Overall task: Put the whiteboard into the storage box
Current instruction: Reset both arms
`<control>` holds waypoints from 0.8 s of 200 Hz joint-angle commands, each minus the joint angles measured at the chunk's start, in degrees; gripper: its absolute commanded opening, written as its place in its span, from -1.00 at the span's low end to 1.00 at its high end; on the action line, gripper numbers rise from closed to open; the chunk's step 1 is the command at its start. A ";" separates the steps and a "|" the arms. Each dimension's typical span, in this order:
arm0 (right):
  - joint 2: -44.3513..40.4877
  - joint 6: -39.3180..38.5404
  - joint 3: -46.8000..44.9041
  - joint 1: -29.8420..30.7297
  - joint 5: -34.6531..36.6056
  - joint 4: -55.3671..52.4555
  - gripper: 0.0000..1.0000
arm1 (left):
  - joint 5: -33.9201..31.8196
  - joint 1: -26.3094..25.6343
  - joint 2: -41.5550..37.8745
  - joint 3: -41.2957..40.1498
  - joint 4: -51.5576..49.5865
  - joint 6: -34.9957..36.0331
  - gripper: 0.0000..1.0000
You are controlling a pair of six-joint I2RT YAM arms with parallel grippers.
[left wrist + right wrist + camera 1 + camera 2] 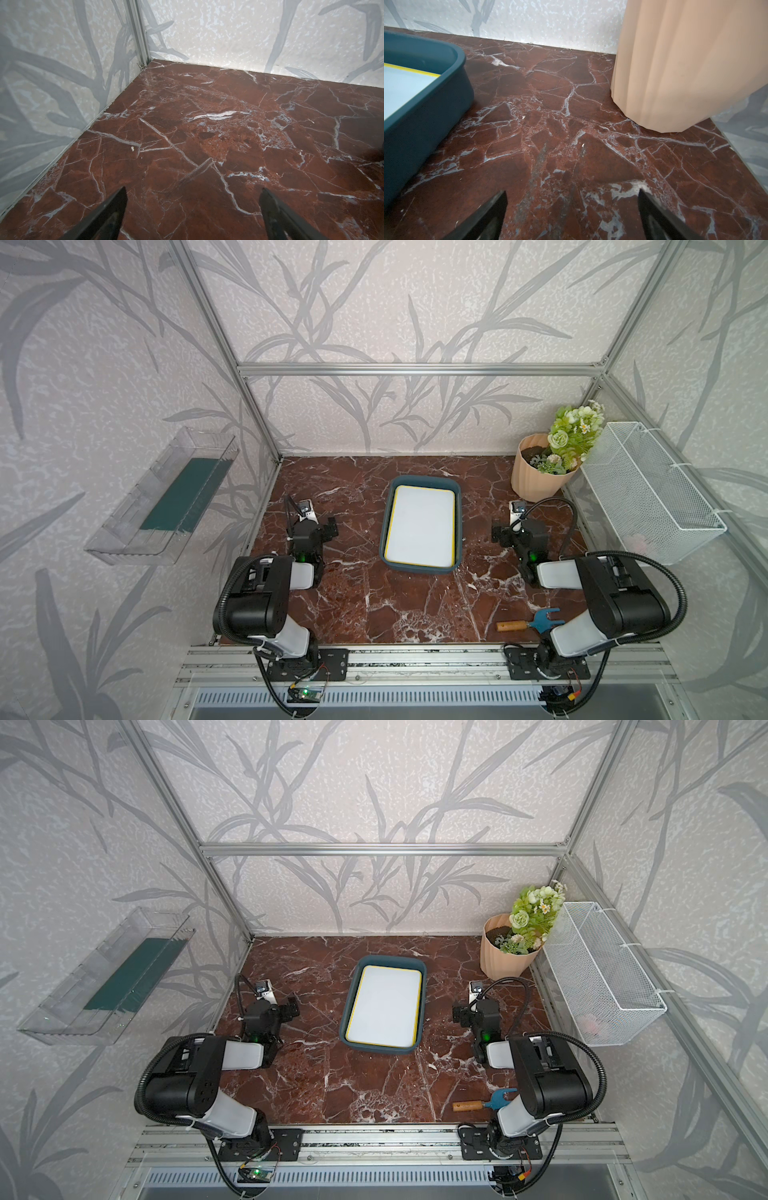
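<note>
The white rectangular whiteboard with a thin yellow frame (420,526) lies flat inside the shallow dark teal plastic storage box with rounded corners (424,480), and its frame runs close along the low walls on every side. Both top views show it so; in the right wrist view one yellow-edged corner of the board shows below the box's rim. The box sits on the middle of the red-brown marble-patterned tabletop (353,601), between the two arms and touching neither.

The left gripper (193,189) hovers over bare marble with its jaws spread wide and nothing between them. The right gripper (572,191) is spread just as wide and also empty, just beside the box's wall and near the ribbed peach flowerpot with green artificial flowers (536,481).

Further out, a small garden fork with a wooden handle and blue head (530,624) lies near the right arm's base. A white wire-mesh basket (652,497) hangs on one side wall, a clear plastic bin (162,497) on the other.

As I judge it, the placing step is done and the task looks complete. The next move calls for no grasp, only that both arms keep clear of the box so the board is not disturbed.
</note>
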 commanded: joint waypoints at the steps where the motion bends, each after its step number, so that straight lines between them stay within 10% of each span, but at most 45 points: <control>1: -1.21 0.39 0.98 0.02 -0.01 0.01 0.98 | 0.56 0.16 0.41 -0.40 1.72 1.24 0.98; 125: -1.43 0.24 0.44 0.02 0.04 0.42 0.98 | 0.56 0.13 0.42 -0.39 1.72 1.24 0.99; 160: -0.73 2.02 -9.47 0.02 4.07 19.83 0.98 | 0.51 0.13 0.37 -0.39 1.73 1.24 0.98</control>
